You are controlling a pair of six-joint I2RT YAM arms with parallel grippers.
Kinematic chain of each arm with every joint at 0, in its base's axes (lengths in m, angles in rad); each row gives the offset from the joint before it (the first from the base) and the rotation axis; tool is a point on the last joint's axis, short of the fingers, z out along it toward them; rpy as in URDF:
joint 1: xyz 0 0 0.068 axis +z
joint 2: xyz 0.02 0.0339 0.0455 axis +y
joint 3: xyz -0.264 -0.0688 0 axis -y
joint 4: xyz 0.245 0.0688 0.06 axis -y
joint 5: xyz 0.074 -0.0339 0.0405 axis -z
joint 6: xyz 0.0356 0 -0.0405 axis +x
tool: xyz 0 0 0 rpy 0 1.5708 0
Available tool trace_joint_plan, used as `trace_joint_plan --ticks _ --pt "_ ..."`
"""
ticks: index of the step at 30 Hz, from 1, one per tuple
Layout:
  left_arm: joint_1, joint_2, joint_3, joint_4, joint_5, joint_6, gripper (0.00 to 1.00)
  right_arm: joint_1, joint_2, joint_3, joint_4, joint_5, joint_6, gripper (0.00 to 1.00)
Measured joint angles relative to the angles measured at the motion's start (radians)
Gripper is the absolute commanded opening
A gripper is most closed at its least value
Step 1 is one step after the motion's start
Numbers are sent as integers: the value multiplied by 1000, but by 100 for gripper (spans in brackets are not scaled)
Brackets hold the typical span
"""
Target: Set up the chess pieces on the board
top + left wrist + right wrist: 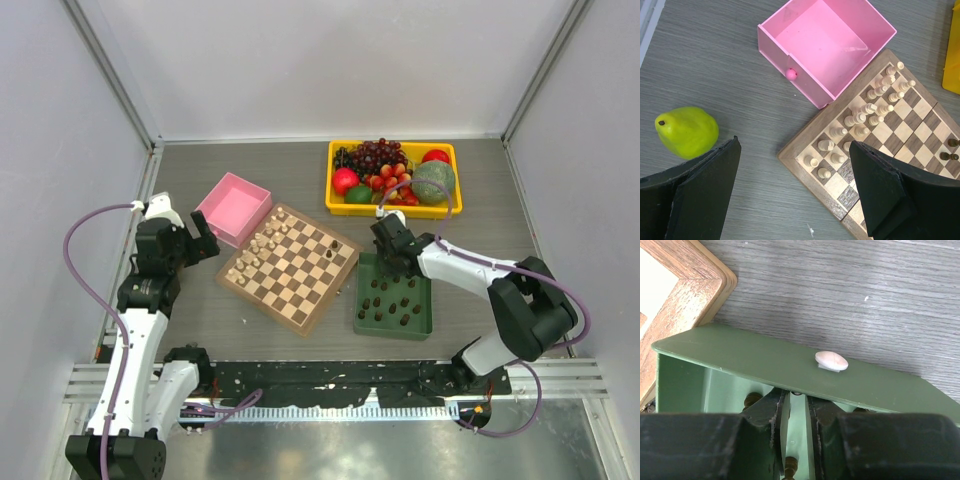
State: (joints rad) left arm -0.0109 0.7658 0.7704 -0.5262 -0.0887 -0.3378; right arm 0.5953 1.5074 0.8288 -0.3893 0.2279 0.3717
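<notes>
At the middle of the grey wood-grain desk [235,325]: one flat square wooden chessboard [300,282] of tan and dark brown squares with a tan border, set cornerwise to the arms

- Along the board's left-hand side: two rows of cream-coloured wooden chess pieces [260,247], upright on their squares
- Near the board's far right edge: two small dark brown chess pieces [330,247], upright and close together
- Just beside the board's right corner: one green square tray [392,333] with a pale round wooden knob [831,360] on its far wall. It holds the other dark brown chess pieces [390,300], upright and loosely spread over its floor
- Against the board's far left edge: one pink square open-topped box [233,208] with a small pink knob [791,74] on one wall
- At the far right of the desk: one yellow rectangular tray [395,212] filled with fruit [380,157], dark grapes among it
- Left of the board, seen from the left wrist only: one yellow-green pear [686,131] lying on the desk, apart from the pink box
- Left pincer [207,240]: held above the desk beside the pink box and the board's left corner, jaws wide apart, nothing between them
- Right pincer [391,262]: down inside the green tray at its far wall, jaws drawn in to a narrow slit. One dark piece [790,471] shows in that slit; whether it is pinched cannot be told
</notes>
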Motion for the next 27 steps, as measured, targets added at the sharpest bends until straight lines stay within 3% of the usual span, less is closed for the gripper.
trace_joint_plan --ticks 8,18,27 --pt "0 1 0 -3 0 0 99 0 -31 11 -17 4 -11 17" --pt "0 3 0 -3 0 0 99 58 -206 72 -55 -14 6 18" --pt "0 2 0 -4 2 0 99 198 -47 259 -26 -33 29 18"
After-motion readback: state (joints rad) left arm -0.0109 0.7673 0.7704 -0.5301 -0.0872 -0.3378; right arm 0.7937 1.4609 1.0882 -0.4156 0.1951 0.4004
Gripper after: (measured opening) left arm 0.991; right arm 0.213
